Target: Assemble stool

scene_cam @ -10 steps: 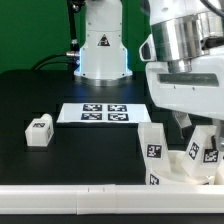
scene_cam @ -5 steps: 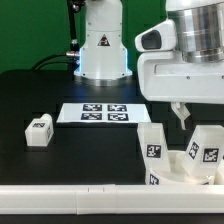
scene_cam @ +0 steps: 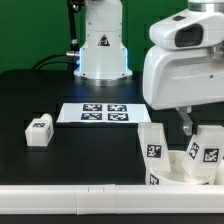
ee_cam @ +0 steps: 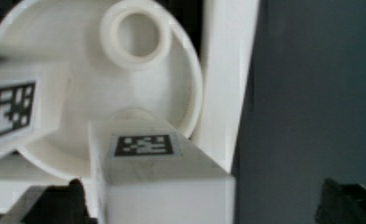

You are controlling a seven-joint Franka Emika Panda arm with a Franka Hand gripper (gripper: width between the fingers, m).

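The stool seat [scene_cam: 184,166] lies at the exterior view's front right, a white disc with two tagged legs [scene_cam: 153,148] standing up from it. In the wrist view the seat [ee_cam: 82,80] shows an empty round socket [ee_cam: 135,35], and one fitted leg [ee_cam: 153,165] rises toward the camera. A third, loose leg [scene_cam: 38,131] lies on the black table at the exterior view's left. My gripper [scene_cam: 188,128] hangs just above the fitted legs. It is open [ee_cam: 206,205]: its dark fingertips [ee_cam: 52,205] stand wide on either side of the leg without touching it.
The marker board [scene_cam: 93,114] lies flat mid-table in front of the robot base [scene_cam: 103,45]. A long white border rail [scene_cam: 70,195] runs along the table's front edge, close beside the seat. Black table [scene_cam: 40,95] lies between the loose leg and the seat.
My gripper has lifted off the fitted legs and now hangs higher above the seat. The legs stay standing in the seat; the loose leg has not moved.
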